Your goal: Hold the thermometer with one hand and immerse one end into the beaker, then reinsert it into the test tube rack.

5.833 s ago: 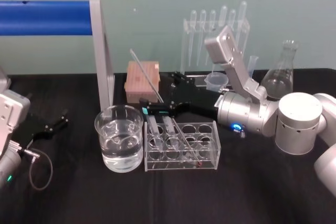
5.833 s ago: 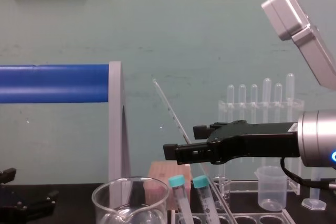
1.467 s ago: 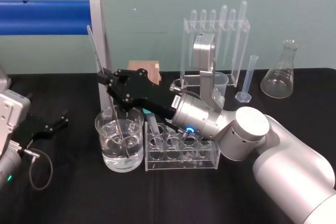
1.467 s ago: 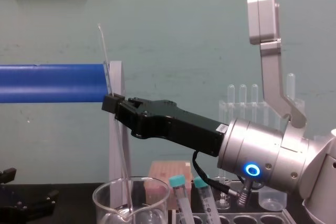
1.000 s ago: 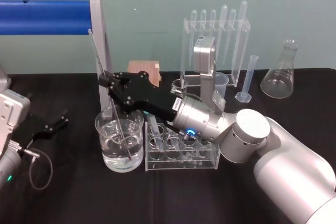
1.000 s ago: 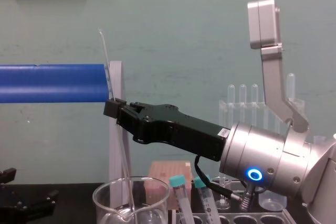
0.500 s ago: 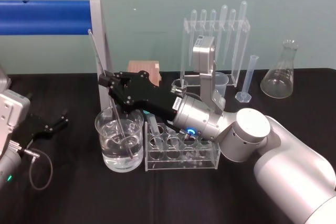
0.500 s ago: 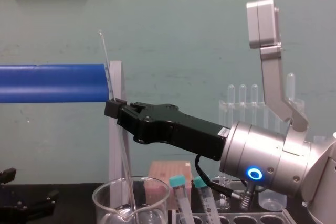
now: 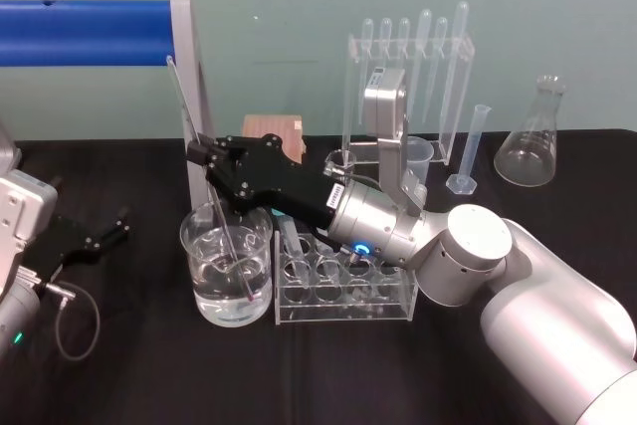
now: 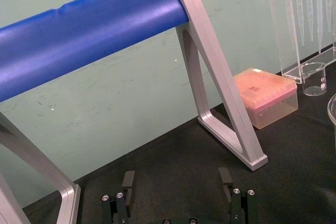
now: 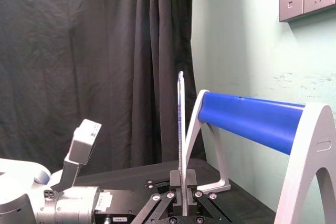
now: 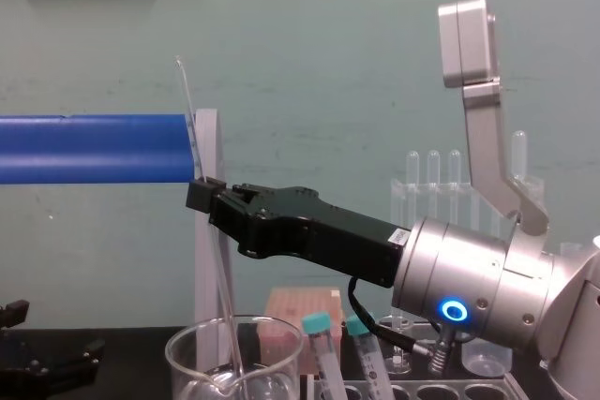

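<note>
My right gripper [image 9: 201, 154] is shut on the thermometer [image 9: 179, 97], a long thin glass rod, gripping it about halfway up. It hovers over the far rim of the beaker [image 9: 186, 241]. The rod leans slightly, and its lower end dips into the beaker's water. In the chest view the thermometer [image 12: 187, 105] runs through the right gripper [image 12: 201, 193] down into the beaker [image 12: 180, 351]. The right wrist view shows the thermometer [image 11: 180, 124] rising from the shut right gripper [image 11: 184, 184]. The test tube rack [image 9: 396, 294], holding teal-capped tubes, stands right of the beaker. My left gripper [image 9: 112, 228] rests open at the far left of the table.
A blue bar on a grey leg [image 9: 194, 106] stands just behind the beaker, close to the thermometer's top. A tan box [image 9: 271, 126], a clear pipette stand [image 9: 408, 67], a small plastic beaker [image 9: 420, 154], a measuring cylinder [image 9: 468, 151] and a conical flask [image 9: 528, 146] line the back.
My right gripper carried the thermometer left from the rack to the beaker and lowered its end into the water. It has barely moved over the last second.
</note>
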{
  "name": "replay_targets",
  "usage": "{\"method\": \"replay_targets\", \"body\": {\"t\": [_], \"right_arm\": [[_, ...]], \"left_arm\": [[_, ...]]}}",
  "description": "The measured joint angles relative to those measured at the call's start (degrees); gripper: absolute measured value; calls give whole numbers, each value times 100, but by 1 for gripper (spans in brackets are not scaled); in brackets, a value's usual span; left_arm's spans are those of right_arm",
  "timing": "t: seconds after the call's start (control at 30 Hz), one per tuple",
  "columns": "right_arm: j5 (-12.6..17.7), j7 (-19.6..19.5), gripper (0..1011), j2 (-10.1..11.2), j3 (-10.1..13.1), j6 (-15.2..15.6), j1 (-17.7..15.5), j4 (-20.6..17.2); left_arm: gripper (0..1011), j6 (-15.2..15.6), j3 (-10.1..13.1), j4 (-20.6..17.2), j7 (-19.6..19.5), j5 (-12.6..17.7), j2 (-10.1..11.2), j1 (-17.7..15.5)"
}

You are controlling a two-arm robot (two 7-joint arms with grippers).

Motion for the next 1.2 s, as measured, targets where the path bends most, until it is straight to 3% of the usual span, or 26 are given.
{"method": "replay_targets", "body": {"t": [1.2], "right_arm": [[-7, 25, 55, -1, 0, 2, -19, 7]], "left_arm": [[1008, 0, 0, 0, 0, 0, 0, 0]]}}
